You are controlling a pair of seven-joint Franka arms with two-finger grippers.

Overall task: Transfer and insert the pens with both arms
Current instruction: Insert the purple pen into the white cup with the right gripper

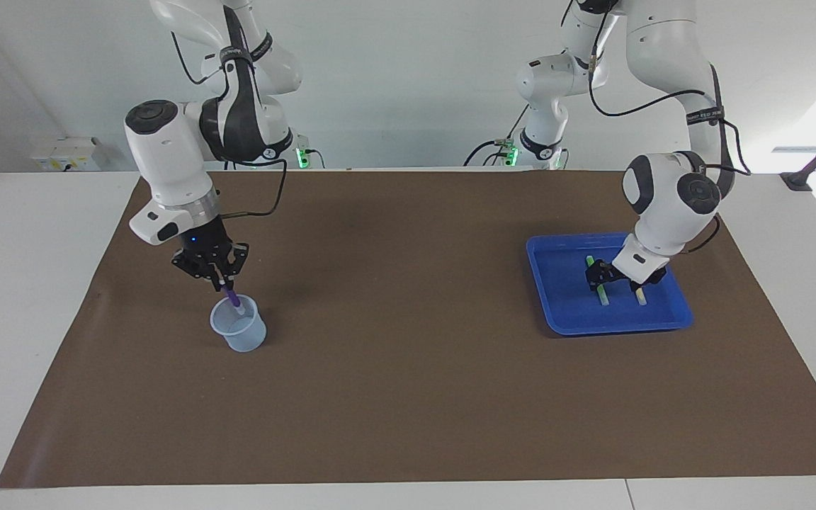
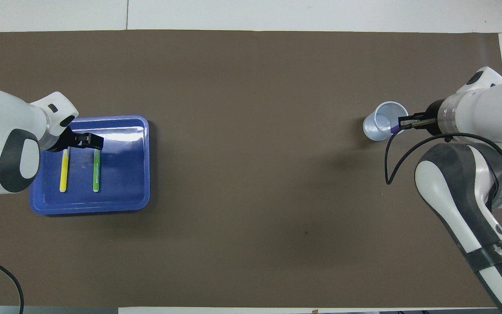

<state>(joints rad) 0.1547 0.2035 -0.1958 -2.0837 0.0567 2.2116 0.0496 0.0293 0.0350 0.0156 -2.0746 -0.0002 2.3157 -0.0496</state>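
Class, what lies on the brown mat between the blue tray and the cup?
Nothing: in both views the brown mat is bare between the blue tray and the cup.

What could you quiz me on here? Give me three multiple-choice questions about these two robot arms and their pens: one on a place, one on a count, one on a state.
1. Where is the purple pen?
A. lying in the tray
B. held over the cup by the right tool
C. lying on the mat

2. How many pens lie in the blue tray?
A. one
B. two
C. three

3. What is the left tool doing?
A. waiting high over the mat
B. holding the cup
C. down at the green pen in the tray

Answers:
1 B: the right tool grips it, tip at the cup.
2 B: the green pen and yellow pen.
3 C: its fingers sit at the green pen's end.
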